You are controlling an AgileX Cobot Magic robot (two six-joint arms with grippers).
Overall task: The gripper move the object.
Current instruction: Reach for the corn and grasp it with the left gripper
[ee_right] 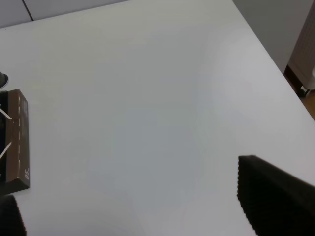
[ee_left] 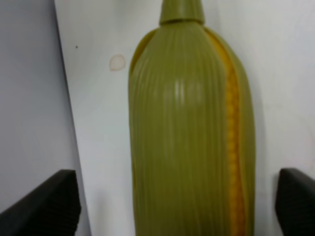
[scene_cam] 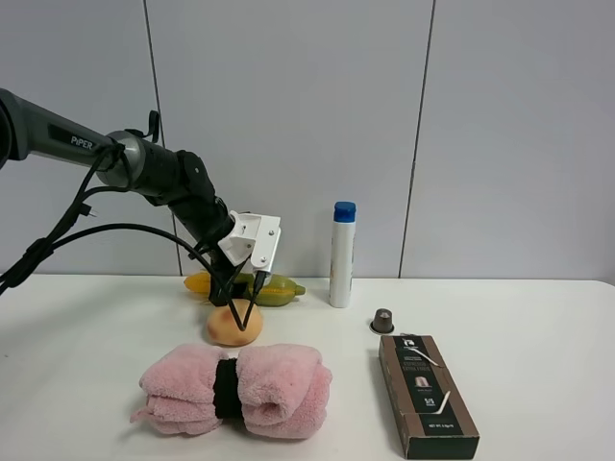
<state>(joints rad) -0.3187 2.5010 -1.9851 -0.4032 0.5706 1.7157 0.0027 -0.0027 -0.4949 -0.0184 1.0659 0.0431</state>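
From high up, the left tool (scene_cam: 244,312) hangs just by the green-husked toy corn cob (scene_cam: 264,289), which lies near the table's (scene_cam: 538,317) back edge behind a round tan ball (scene_cam: 233,328). In the left wrist view its ridged black pads (ee_left: 47,204) stand apart, with the ribbed corn between them and clear of both. In the right wrist view the right tool (ee_right: 142,211) holds its pads wide apart over the smooth white table.

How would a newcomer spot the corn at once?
Find the tall white bottle with the blue cap, standing at the rear. Just left of it lies the toy corn: long, green-husked with yellow kernels, unlike the round tan ball in front.
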